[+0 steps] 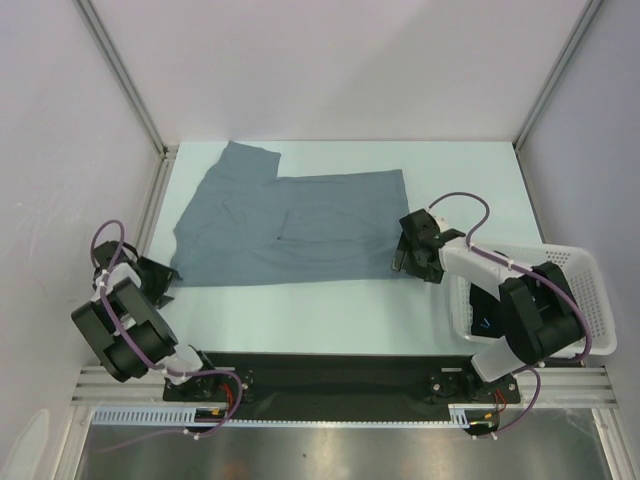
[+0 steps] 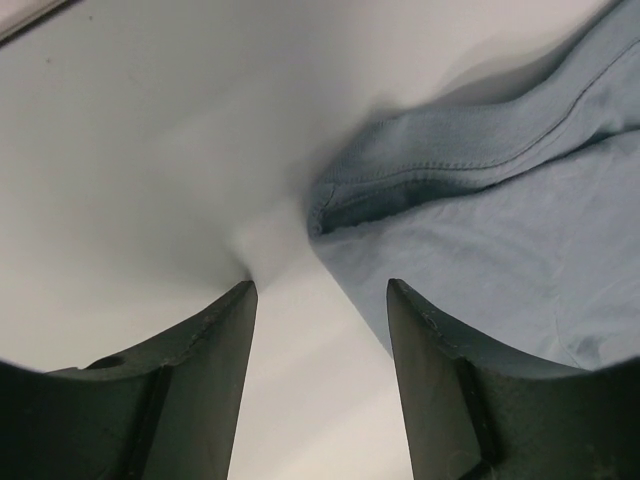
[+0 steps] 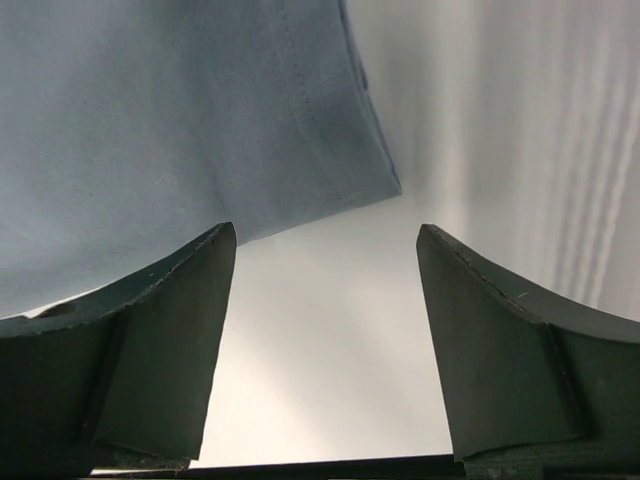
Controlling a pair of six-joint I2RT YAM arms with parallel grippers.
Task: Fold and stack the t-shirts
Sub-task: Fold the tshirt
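Note:
A slate grey-blue t-shirt [image 1: 290, 228] lies spread flat on the white table, partly folded, one sleeve pointing to the far left. My left gripper [image 1: 160, 281] is open and empty just off the shirt's near left corner, which shows in the left wrist view [image 2: 480, 200]. My right gripper [image 1: 402, 262] is open and empty at the shirt's near right corner, which shows in the right wrist view [image 3: 200, 120]. Neither gripper holds the cloth. A black shirt is in the basket.
A white plastic lattice basket [image 1: 590, 300] stands at the right, partly under my right arm. Metal posts and grey walls frame the table [image 1: 330, 320]. A black strip runs along the near edge.

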